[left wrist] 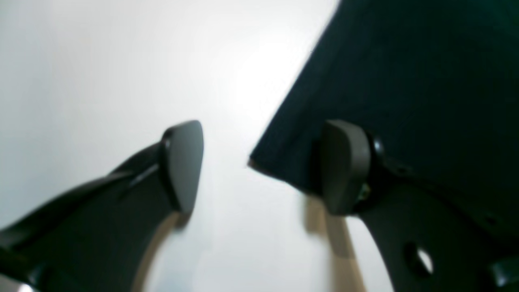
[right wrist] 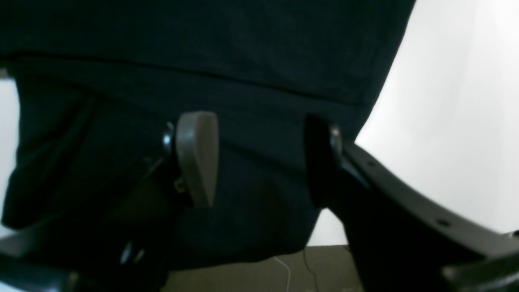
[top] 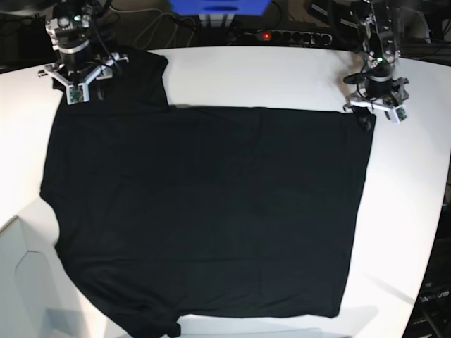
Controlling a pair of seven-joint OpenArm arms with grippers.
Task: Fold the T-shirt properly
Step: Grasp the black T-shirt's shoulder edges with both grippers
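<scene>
Black cloth covers most of the white table [top: 282,77]: the T-shirt [top: 204,218] lies spread out flat, filling the middle of the tabletop in the base view, with one sleeve [top: 137,74] reaching up toward the far left corner and another [top: 151,325] near the front edge. The body looks smooth, with no layer clearly doubled over, so I judge the folding proper has not begun; the shirt seems laid out and ready, and every fold is left to do. No print or tag shows from here

The right gripper [right wrist: 259,160] hovers over the far sleeve, its jaws spread apart with only dark cloth beneath them and nothing pinched. The left gripper [left wrist: 263,166] sits at the far corner of the shirt on the other side, jaws likewise spread; one finger [left wrist: 344,166] is over the cloth edge, the other over bare table, and nothing is held

Count: one T-shirt, two sleeves in view, two grippers, one table. Beyond the far edge of the table there are dark cables, a power strip with a red light [top: 266,35] and a blue box [top: 218,7]
</scene>
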